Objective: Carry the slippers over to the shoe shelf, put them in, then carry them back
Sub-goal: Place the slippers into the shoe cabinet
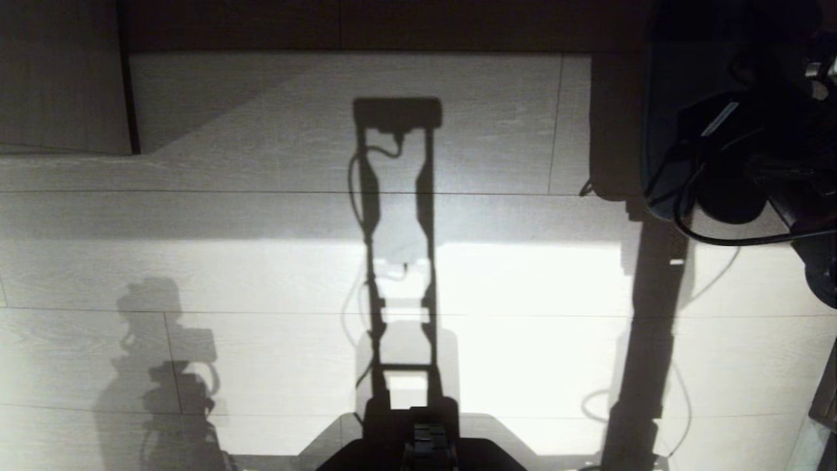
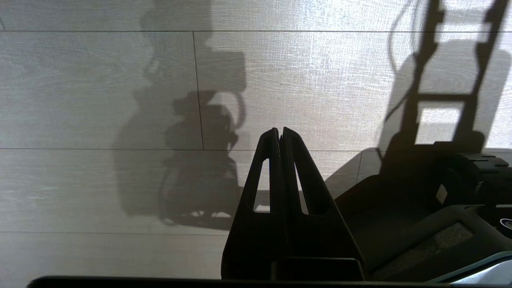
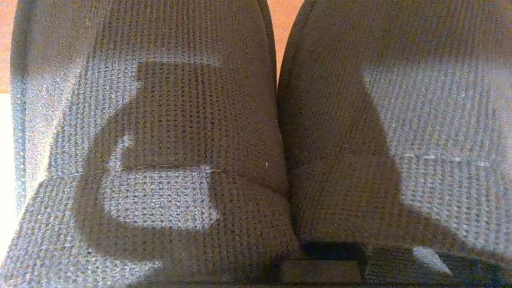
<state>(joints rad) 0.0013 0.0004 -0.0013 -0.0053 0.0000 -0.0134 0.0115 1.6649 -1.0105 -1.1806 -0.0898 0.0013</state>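
The slippers (image 3: pixel 192 120) fill the right wrist view: two dark knitted fabric uppers pressed side by side, toes away from the camera. In the head view they hang as a dark shape (image 1: pixel 618 131) at the upper right, off the floor, in front of my right arm (image 1: pixel 758 150). The right gripper's fingers are hidden under the fabric, shut on the pair. Pale wood boards with a dark upright divider (image 1: pixel 133 98) and a dark brown back band, apparently the shoe shelf, run along the far edge. My left gripper (image 2: pixel 279 130) is shut and empty, parked high over the floor.
Pale wood-plank floor (image 1: pixel 261 275) spreads ahead, brightly lit in the middle and crossed by my own shadows. My dark base (image 1: pixel 418 451) sits at the near edge and also shows beside the left gripper (image 2: pixel 400 208). A black cable (image 1: pixel 719 241) loops under the right arm.
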